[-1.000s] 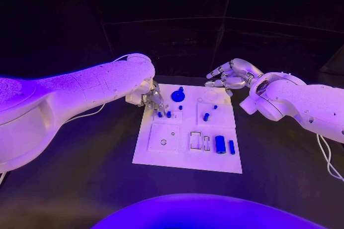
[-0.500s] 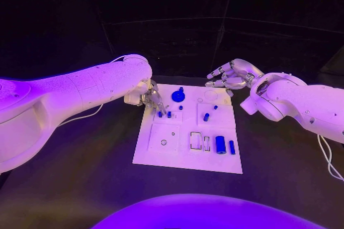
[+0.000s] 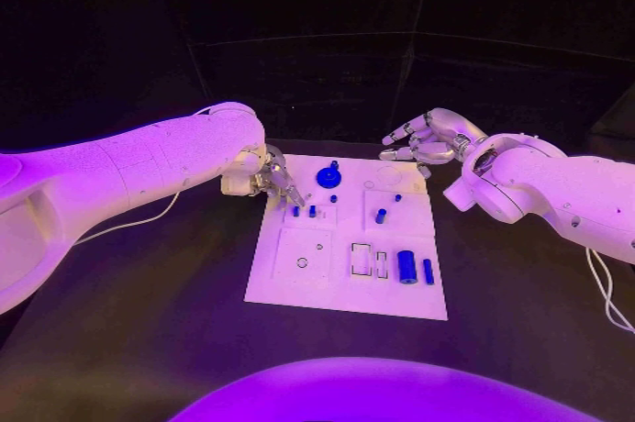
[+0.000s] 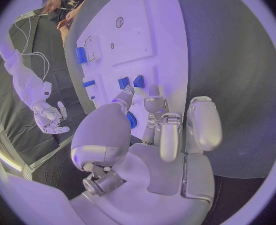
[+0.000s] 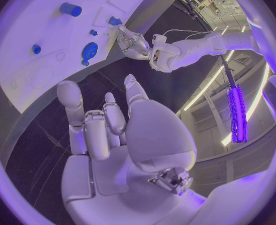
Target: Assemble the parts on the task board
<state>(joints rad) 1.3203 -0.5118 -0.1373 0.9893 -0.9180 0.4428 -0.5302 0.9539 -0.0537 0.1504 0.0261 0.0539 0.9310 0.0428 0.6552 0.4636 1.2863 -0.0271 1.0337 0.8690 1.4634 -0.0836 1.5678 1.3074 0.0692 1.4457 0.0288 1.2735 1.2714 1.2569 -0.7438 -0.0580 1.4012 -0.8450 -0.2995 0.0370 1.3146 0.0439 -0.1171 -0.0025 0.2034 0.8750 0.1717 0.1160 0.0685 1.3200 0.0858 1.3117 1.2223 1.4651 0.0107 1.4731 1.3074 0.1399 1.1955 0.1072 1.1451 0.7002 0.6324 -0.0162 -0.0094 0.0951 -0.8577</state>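
Black table (image 3: pixel 159 330) under white rectangular task board (image 3: pixel 317 289) with small blue parts (image 3: pixel 407 266), left hand (image 3: pixel 275 179) empty-fingered, slightly withdrawn since before; right hand (image 3: pixel 424 138) spread, empty.

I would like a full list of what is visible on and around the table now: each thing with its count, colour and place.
Table: one, black, under everything.
Task board: one, white, middle of the table.
Round blue part: one, blue, far end of the board.
Large blue cylinder: one, lying at the board's near right part.
Thin blue bar: one, just right of the cylinder.
Small blue parts: several, far half of the board; exact count unclear.
Left hand: silver, holds nothing, at the board's far left edge.
Right hand: silver, fingers apart, holds nothing, beyond the board's far right corner.
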